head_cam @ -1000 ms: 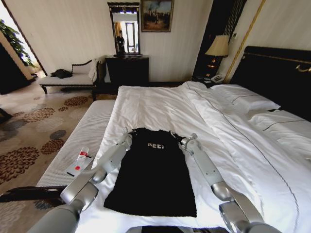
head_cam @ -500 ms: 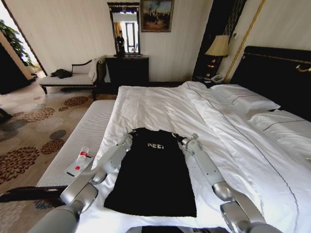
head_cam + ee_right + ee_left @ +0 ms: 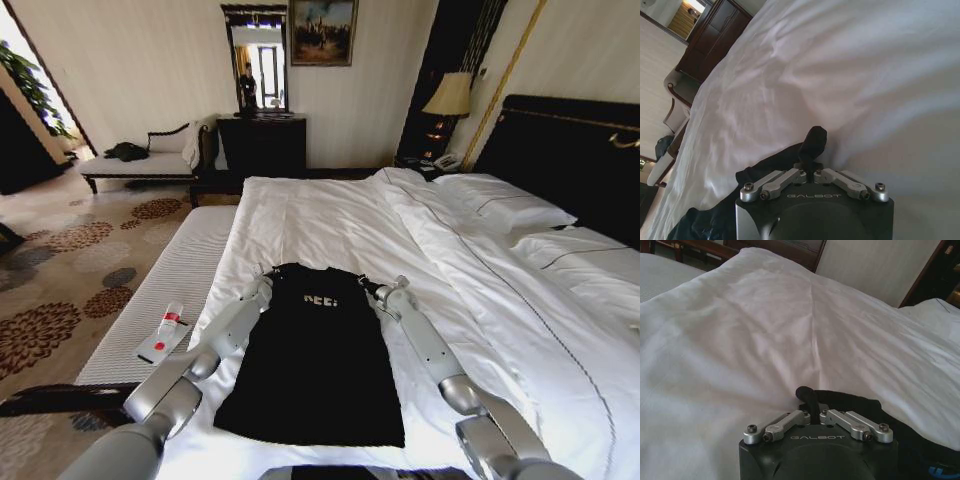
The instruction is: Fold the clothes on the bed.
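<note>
Head view: the left gripper (image 3: 262, 283) is clamped on the left shoulder strap of the black top (image 3: 315, 360), while the right gripper (image 3: 372, 291) pinches the right strap. In the left wrist view, the left gripper's (image 3: 812, 409) fingers (image 3: 810, 401) are closed together on a fold of the top (image 3: 852, 400), lifted just off the duvet (image 3: 765, 340). The right wrist view shows the right gripper's (image 3: 813, 167) fingers (image 3: 807, 152) closed the same way, a bunched loop of the top (image 3: 770, 165) rising between them. The top lies flat on the bed (image 3: 330, 215), chest lettering towards the grippers, hem towards the robot. Beyond the top the duvet (image 3: 420, 250) runs to the pillows (image 3: 505, 205) and dark headboard (image 3: 570, 150). Left of the top, a small bottle (image 3: 170, 318) rests on the striped bench
</note>
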Motion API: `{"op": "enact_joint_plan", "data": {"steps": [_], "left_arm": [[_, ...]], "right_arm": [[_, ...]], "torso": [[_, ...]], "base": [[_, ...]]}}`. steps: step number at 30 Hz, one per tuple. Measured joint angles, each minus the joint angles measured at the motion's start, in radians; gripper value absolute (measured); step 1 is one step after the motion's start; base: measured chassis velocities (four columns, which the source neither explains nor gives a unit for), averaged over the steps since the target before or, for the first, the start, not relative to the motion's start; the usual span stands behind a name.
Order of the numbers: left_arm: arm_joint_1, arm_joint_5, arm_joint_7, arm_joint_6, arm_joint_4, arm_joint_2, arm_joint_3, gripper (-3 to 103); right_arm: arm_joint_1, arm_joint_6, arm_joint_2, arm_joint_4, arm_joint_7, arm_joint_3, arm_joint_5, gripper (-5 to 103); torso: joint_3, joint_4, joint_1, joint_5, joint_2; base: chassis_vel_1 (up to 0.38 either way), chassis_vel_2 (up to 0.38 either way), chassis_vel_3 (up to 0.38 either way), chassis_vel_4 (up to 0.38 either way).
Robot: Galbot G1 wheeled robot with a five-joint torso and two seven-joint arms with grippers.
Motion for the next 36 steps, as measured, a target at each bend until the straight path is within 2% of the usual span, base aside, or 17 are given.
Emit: {"op": "enact_joint_plan", "data": {"steps": [5,10,12,17,21,30,36], "left_arm": [[-0.010,-0.009,-0.013,-0.005,-0.029,0.013,-0.008,2],[-0.025,-0.013,-0.017,-0.009,-0.040,0.018,-0.015,2],[-0.036,-0.019,-0.020,-0.011,-0.054,0.019,-0.022,2],[-0.064,-0.026,-0.017,-0.015,-0.058,0.019,-0.026,2],[-0.101,-0.018,-0.001,-0.019,-0.009,-0.007,-0.038,2],[-0.258,0.038,0.076,-0.047,0.217,-0.115,-0.072,2],[-0.323,0.068,0.097,-0.061,0.280,-0.161,-0.086,2]], "right_arm": [[-0.006,0.037,-0.020,0.053,-0.020,-0.003,-0.034,1],[-0.006,0.090,-0.047,0.116,-0.073,-0.012,-0.082,1],[0.006,0.121,-0.062,0.125,-0.107,-0.025,-0.147,1],[0.040,0.177,-0.069,0.092,-0.133,-0.068,-0.272,1],[0.092,0.211,-0.050,0.027,-0.145,-0.105,-0.306,1],[0.320,0.263,0.018,-0.210,-0.165,-0.151,-0.339,1],[0.342,0.276,0.022,-0.257,-0.163,-0.132,-0.343,1]], "torso": [[0.000,0.0001,0.000,0.0001,0.000],[0.000,0.0000,0.000,0.0000,0.000],[0.000,0.0000,0.000,-0.0001,0.000],[0.000,-0.0003,0.000,-0.0001,0.000],[0.000,0.0002,0.000,0.0001,0.000],[0.000,0.0003,0.000,-0.0001,0.000],[0.000,-0.0006,0.000,0.0000,0.000]], "base": [[0.000,0.000,0.000,0.000],[0.000,0.000,0.000,0.000],[0.000,0.000,0.000,0.000],[0.000,0.000,0.000,0.000],[0.000,0.000,0.000,0.000],[0.000,0.000,0.000,0.000],[0.000,0.000,0.000,0.000]]}}
